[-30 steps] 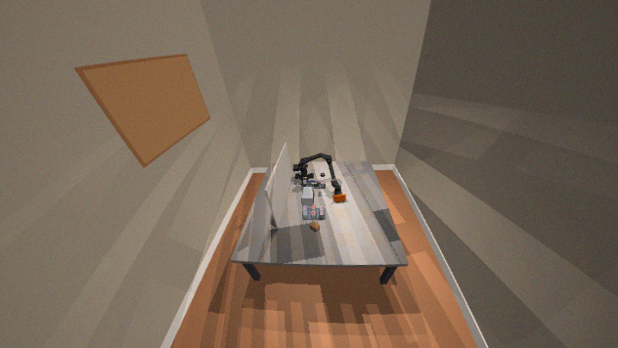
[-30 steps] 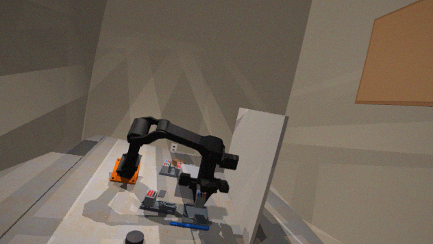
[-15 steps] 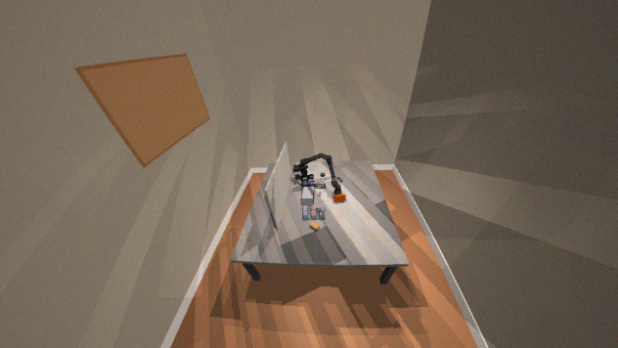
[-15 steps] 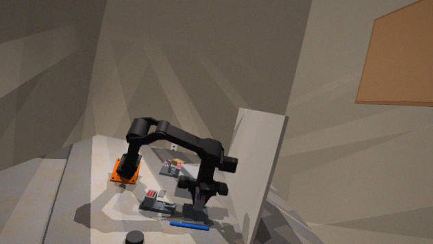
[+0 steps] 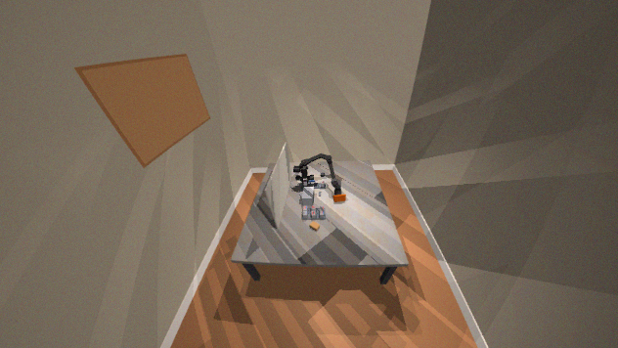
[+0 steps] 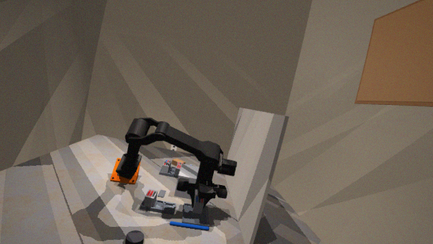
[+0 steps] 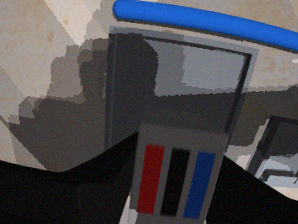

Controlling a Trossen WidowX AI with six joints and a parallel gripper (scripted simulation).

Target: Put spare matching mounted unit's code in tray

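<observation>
One spare block [image 6: 199, 204] [image 7: 168, 182], the one being handled, is clamped between the two black fingers of the gripper [image 5: 305, 179] [image 6: 199, 202] [image 7: 169, 143], over the single tray [image 6: 189, 215] [image 7: 200, 75]; whether its underside touches the tray cannot be told. One blue bar [image 6: 189, 225] [image 7: 200, 18] lies along one side of the tray, and one grey fixture [image 6: 155, 205] [image 7: 274, 150] sits near it, carrying a block with red stripes [image 6: 151, 194]. Farther along the surface [image 5: 357, 244] are one grey rack [image 5: 313, 218] [image 6: 166, 174] with red-marked pieces, one tan block [image 5: 315, 226] [image 6: 179, 161], and one plain grey box [image 5: 307, 198] [image 6: 181, 192]. One pale upright panel [image 5: 281, 191] [image 6: 255, 154] stands beside the arm, and one dark round-topped cylinder [image 6: 134, 237] shows at the near edge of the exterior view. The surface is mottled grey and beige like worn stone, crossed by hard-edged shadows; the bar is smooth and rounded, the tray a shallow matte rectangle with a raised rim. The arm [image 5: 333, 171] [image 6: 181, 138] is matte black, its base plate [image 5: 343, 198] [image 6: 115, 176] flat and orange. The clamped spare is a grey, straight-edged block whose visible face bears three parallel stripes: red, black, then blue in the wrist view.
</observation>
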